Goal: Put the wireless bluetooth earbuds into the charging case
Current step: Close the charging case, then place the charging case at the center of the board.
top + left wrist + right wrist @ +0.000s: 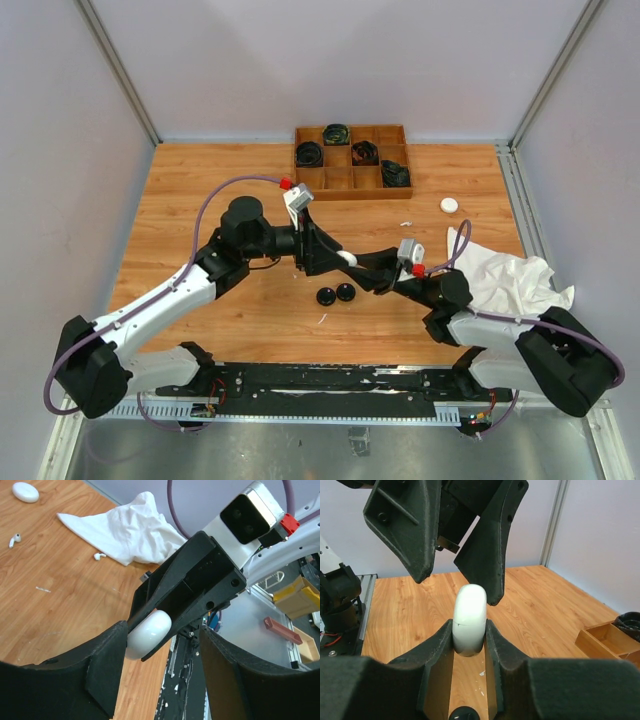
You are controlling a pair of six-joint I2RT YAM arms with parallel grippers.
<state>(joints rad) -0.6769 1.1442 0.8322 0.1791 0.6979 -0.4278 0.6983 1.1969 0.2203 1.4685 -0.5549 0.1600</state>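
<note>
Holding the case: the right hand (469, 632) is clenched on the white charging case (470, 605), pinching its lower part and holding it on edge above the counter (200, 200).
Left hand: the left hand (457, 589) is released, with its fingers spread over the top of the case. One finger seems to rest against the upper edge and the other stands apart from it, so it grips nothing.
Case lid: a thin seam shows low on the case, just above the right hand's fingers. The lid looks shut.
Earbuds: two white earbuds (100, 556) lie loose on the counter, one just beside the crumpled white cloth (130, 530) and one further off. Neither is near the case.
Other things: a second white case (25, 491) sits beyond the earbuds, and two black round cases (335, 293) lie on the counter below the hands.
Step in hand: passing the case to the left hand, judging by the two hands meeting on it; no earbud is in yet.
Next move: the left hand needs to close on the case and take it as the right hand lets go. A slip could twist the smooth case out of the pinch.
</note>
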